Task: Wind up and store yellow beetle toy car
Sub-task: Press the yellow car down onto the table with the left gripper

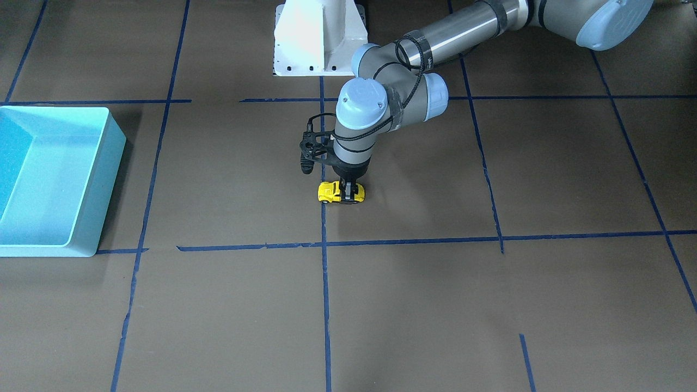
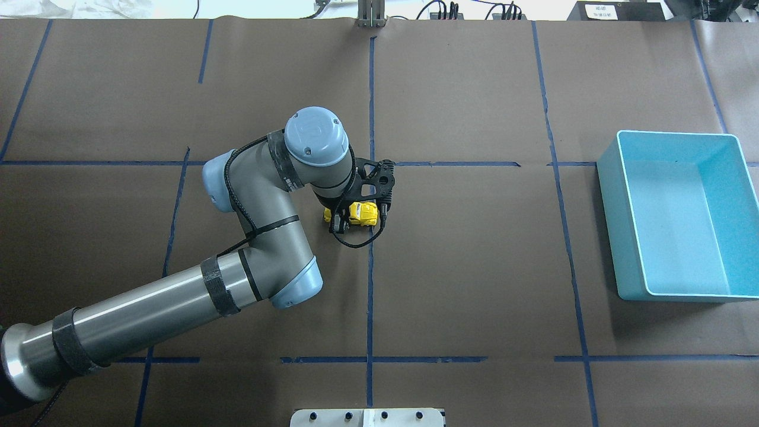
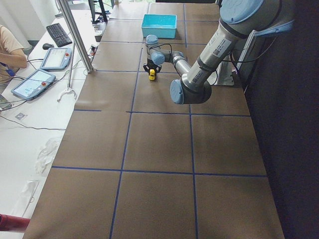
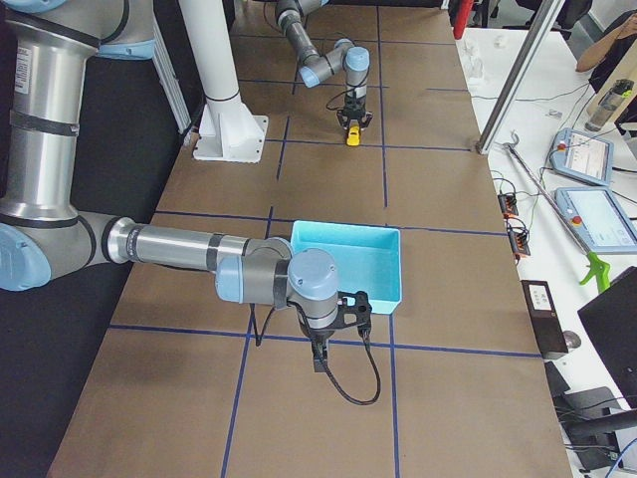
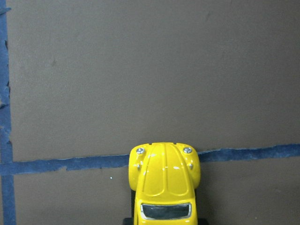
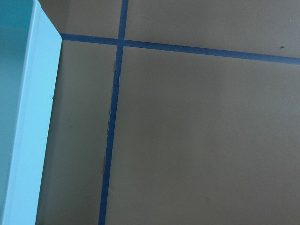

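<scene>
The yellow beetle toy car [image 1: 329,191] stands on the brown table near its middle, beside a blue tape crossing; it also shows in the overhead view [image 2: 363,213]. My left gripper [image 1: 348,191] comes straight down on it, fingers astride the car's body, shut on it. In the left wrist view the car's hood [image 5: 164,180] fills the bottom centre, its nose at a tape line. My right gripper [image 4: 320,360] shows only in the exterior right view, low over the table beside the light blue bin [image 4: 348,261]; I cannot tell whether it is open or shut.
The light blue bin [image 2: 619,207] stands open and empty at the robot's right end of the table, far from the car. Its wall shows in the right wrist view [image 6: 33,131]. A white robot pedestal [image 1: 318,38] stands behind the car. Blue tape lines grid the table.
</scene>
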